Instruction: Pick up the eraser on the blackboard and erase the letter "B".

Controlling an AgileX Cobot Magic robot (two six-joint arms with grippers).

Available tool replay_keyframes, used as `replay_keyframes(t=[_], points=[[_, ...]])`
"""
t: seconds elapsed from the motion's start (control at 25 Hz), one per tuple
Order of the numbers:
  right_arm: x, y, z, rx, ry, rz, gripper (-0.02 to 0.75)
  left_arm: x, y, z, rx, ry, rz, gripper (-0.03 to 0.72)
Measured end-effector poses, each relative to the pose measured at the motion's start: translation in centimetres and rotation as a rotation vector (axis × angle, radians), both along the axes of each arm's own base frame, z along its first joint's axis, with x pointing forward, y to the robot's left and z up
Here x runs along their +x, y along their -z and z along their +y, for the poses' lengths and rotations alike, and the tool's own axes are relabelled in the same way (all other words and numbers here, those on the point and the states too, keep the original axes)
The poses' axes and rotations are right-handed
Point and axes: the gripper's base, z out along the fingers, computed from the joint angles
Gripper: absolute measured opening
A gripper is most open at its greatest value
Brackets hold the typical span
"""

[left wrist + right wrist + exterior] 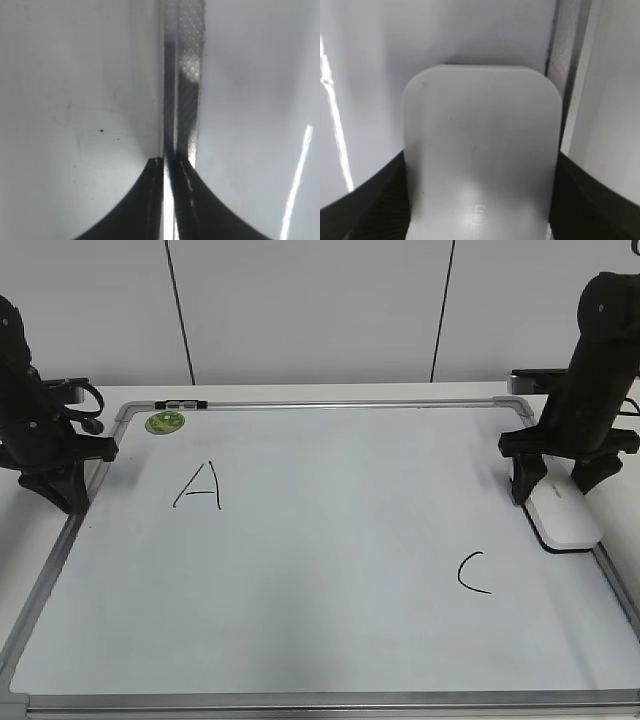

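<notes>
Between the two black fingers of the right pincer (555,485): the eraser (480,150), flat and white. Spread wide, one finger at each long side, touching with no gap to see. Squeezing hard or only resting there? Cannot tell. Held by the sides like that so the flat bottom can rub the board.

Right under the pincer and the eraser: the right edge of the blackboard (330,570), with its grey frame (567,65) just beside the eraser. Looks like a parking spot at the side, out of the way of the writing.

A little way from the pincer, toward the near edge of the board: a black "C" (473,573). Much farther from the pincer, across the board: a black "A" (200,486), and past it a small round green magnet (165,422) in the far corner.

No letter "B" anywhere on the white part between them. Maybe wiped off already, so maybe nearly done with the job. Only a guess, though.

Farthest from the right pincer, over the other side of the frame (186,80): the left pincer (167,162). Pressed together, only a thin slit between the fingers, pinching nothing. Kept off to the side, likely to leave room for wiping.
</notes>
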Motion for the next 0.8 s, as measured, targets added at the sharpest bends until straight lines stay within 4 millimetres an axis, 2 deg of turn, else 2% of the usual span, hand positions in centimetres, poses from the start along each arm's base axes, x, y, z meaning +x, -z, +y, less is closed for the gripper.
replay_keyframes(t=[0.32,0.48,0.56,0.68,0.8], points=[[0.0,0.1,0.0,0.004,0.004,0.003,0.533,0.0,0.0,0.0,0.0,0.0,0.0,0.056],[0.1,0.1,0.1,0.005,0.01,0.012,0.64,0.0,0.0,0.0,0.0,0.0,0.0,0.06],[0.3,-0.3,0.1,0.006,0.011,0.023,0.661,0.1,-0.1,0.0,0.0,0.0,-0.003,0.071],[0.8,-1.6,0.1,0.007,0.018,0.004,0.666,0.4,-0.6,0.0,0.0,0.003,-0.005,0.134],[1.5,-2.8,0.1,0.009,0.025,-0.036,0.666,0.8,-2.1,-0.1,-0.006,0.004,-0.032,0.263]])
